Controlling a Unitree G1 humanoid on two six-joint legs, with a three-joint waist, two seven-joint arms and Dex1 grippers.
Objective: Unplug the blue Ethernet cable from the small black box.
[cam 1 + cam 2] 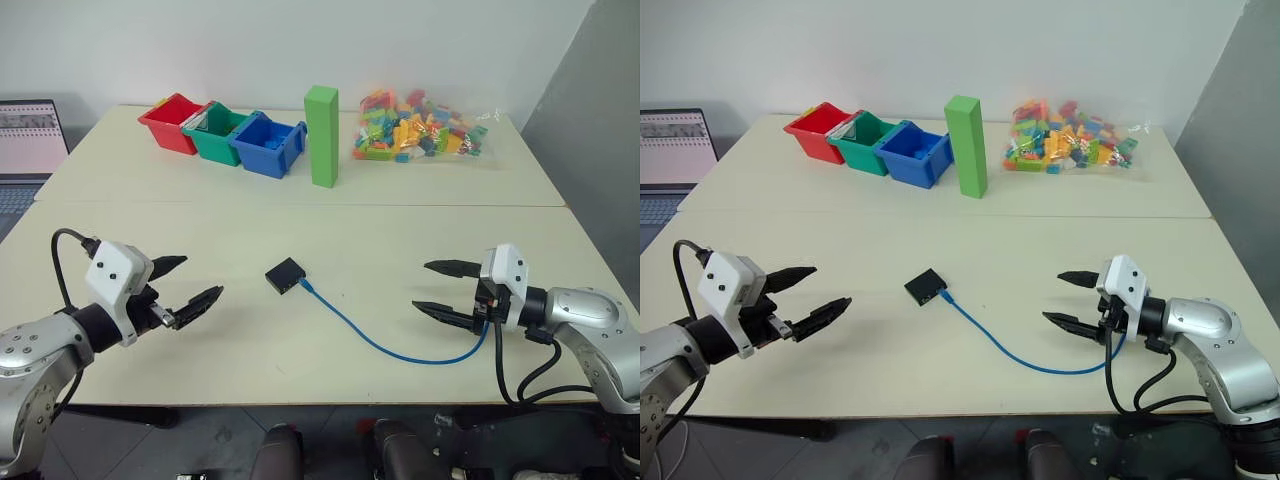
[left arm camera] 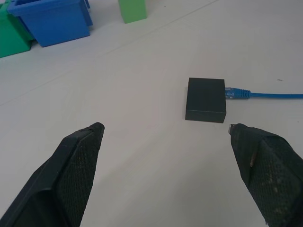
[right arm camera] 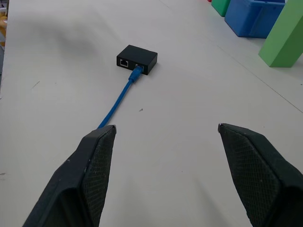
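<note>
Near the middle of the head view, slightly left of centre: the small black box (image 1: 285, 275), flat on the pale table (image 1: 330, 225), with the blue Ethernet cable (image 1: 400, 351) plugged into the side facing lower right. From that port, a run toward the lower right of the frame, then a loose upward curve beside the right gripper (image 1: 447, 288), far end hidden behind it. Plug seen seated in one of two ports in the right wrist view, so unplugging judged not yet begun. Probably laid out this way on purpose: box in the open gap between both arms, cable slack, nothing crowding it, leaving room for one tool to pin the box and the other to pull the plug. Along the top of the frame, well apart from all this: a red bin (image 1: 172, 122), a green bin (image 1: 217, 132), a blue bin (image 1: 270, 146), an upright green block (image 1: 321, 135) and a bag of coloured bricks (image 1: 418, 126). At lower left, the left gripper (image 1: 186, 283): fingers spread wide, aimed toward the box, holding and touching nothing. At lower right, the right gripper: fingers also well apart, empty, pointed back toward the box, cable passing just beside the lower finger, contact impossible to tell.
</note>
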